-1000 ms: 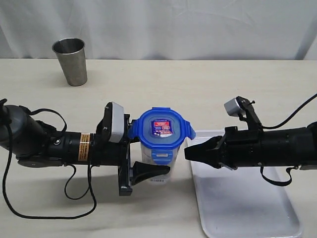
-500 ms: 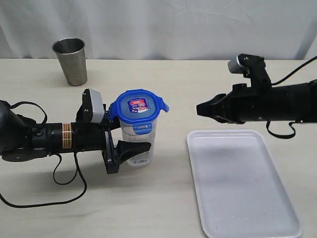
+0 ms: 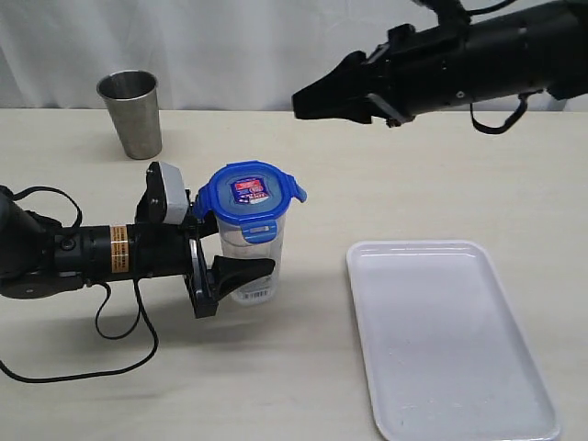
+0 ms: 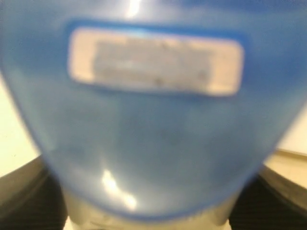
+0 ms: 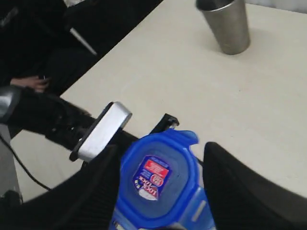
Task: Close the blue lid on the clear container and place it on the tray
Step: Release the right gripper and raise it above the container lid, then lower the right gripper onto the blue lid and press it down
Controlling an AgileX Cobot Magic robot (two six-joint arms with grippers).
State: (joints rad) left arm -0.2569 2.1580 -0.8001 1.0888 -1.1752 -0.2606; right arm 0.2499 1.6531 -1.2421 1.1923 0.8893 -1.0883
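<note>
Container (image 3: 263,246), lid (image 3: 250,193) on, stands upright on table (image 3: 367,184) w/ L gripper (image 3: 246,270) clamped round its body; tray (image 3: 450,340) lies apart toward R-arm side; R gripper (image 3: 308,97) hangs above, jaws wide, empty.

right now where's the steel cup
Exterior view: the steel cup stands upright at upper left by the white backdrop, apart from the clear container.

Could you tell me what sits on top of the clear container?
The blue lid covers the mouth of the clear container, label upward. Whether every flap is snapped, or anything is inside, is hidden.
</note>
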